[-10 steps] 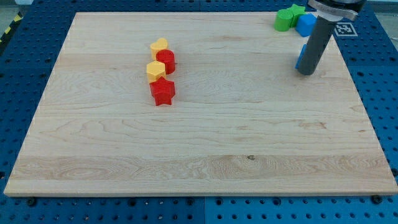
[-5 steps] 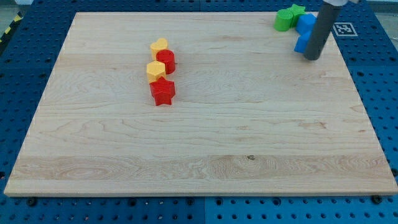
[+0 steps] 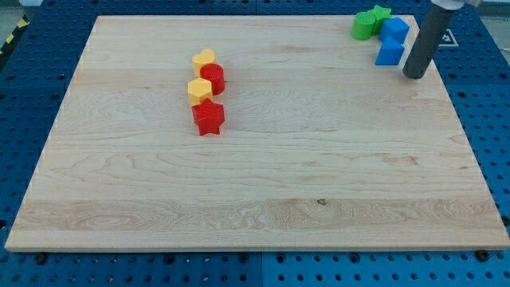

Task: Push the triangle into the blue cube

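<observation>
A blue triangle block (image 3: 390, 53) lies near the board's top right corner, touching the blue cube (image 3: 394, 30) just above it. My tip (image 3: 413, 76) rests on the board just right of and slightly below the triangle, with a small gap between them. The dark rod rises from the tip toward the view's top right.
Two green blocks (image 3: 368, 22) sit left of the blue cube at the top edge. Left of centre stands a column: a yellow block (image 3: 204, 59), a red block (image 3: 213, 78), a yellow block (image 3: 199, 89), a red star (image 3: 209, 117). The wooden board (image 3: 255, 183) lies on a blue pegboard.
The blue triangle has been pushed up the view against the blue cube. My tip has moved up the view, then to the right, off the triangle.
</observation>
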Action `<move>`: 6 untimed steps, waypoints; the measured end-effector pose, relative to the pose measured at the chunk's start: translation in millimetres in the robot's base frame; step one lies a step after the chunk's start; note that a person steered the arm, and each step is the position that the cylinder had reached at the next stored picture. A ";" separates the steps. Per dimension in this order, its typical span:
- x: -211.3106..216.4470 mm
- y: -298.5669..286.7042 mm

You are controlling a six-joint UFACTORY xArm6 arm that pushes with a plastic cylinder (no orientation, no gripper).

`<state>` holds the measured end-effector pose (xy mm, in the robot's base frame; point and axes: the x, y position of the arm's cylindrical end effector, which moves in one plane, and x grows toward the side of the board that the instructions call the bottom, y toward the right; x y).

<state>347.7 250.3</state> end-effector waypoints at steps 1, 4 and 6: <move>-18.4 -9.8; -21.5 -23.1; -38.8 -44.9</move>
<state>309.0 205.4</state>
